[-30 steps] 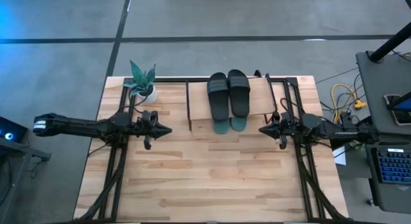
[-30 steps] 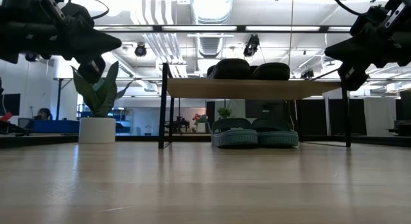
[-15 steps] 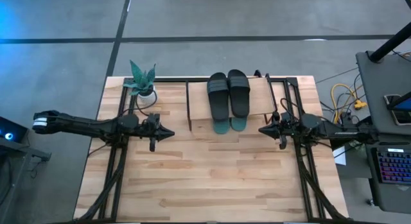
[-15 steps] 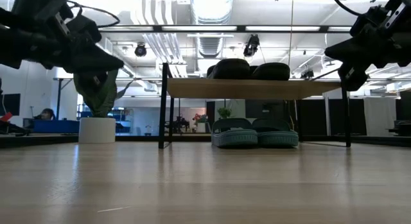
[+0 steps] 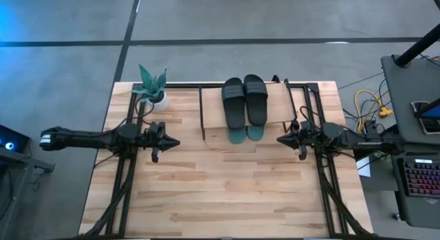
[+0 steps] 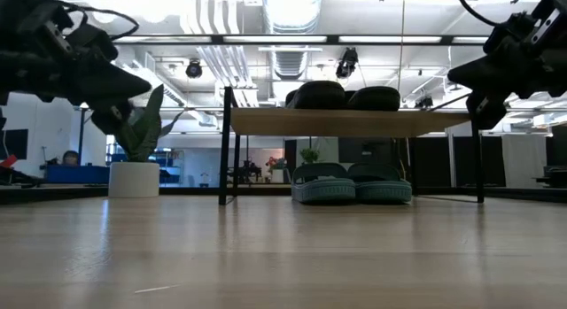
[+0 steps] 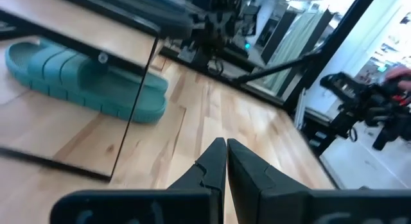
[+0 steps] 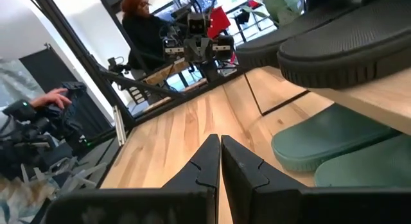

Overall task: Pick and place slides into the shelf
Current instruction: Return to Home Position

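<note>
Across the near tabletop (image 5: 206, 199) we are seeing bare wood. Mid-table, the left gripper (image 5: 176, 141) and right gripper (image 5: 280, 139) are hovering above the boards, tips facing each other, each with its jaws pressed together on nothing. Just beyond, between them, the shelf (image 5: 212, 123) is standing. We are noting two black slides (image 5: 245, 99) side by side on its top board, and two teal slides (image 5: 245, 134) on the table beneath, ends poking out nearward. All four are running lengthwise near-to-far, wide straps toward the far end. Farther left, a potted plant (image 5: 152, 89) is standing.
</note>
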`<control>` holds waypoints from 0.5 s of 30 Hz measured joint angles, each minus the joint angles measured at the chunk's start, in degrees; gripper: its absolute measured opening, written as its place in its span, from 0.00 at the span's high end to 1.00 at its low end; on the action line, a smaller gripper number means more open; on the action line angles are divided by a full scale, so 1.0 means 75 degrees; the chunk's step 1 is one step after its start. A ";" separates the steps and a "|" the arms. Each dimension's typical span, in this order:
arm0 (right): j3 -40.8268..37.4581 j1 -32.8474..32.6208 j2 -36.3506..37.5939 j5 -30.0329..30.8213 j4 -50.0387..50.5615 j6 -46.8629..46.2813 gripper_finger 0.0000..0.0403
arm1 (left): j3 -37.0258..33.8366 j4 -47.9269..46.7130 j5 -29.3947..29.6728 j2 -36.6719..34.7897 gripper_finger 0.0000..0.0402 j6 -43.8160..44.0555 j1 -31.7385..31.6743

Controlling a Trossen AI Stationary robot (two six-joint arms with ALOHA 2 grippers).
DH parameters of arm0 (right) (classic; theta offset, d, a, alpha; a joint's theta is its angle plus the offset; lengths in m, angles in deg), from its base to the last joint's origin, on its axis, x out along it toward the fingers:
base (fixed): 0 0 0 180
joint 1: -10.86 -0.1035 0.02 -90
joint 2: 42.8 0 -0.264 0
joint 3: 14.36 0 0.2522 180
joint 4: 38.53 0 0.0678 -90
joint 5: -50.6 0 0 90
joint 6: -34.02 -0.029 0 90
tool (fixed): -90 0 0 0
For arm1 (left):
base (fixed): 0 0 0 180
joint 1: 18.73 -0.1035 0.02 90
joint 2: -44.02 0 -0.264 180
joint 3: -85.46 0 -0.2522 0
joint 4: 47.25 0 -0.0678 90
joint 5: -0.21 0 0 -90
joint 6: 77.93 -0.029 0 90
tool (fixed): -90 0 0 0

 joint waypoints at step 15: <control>-0.0002 0.0668 0.0415 -0.0006 -0.0003 0.0001 0.98 | -0.0012 -0.0854 0.0007 -0.2581 1.00 0.0000 0.0000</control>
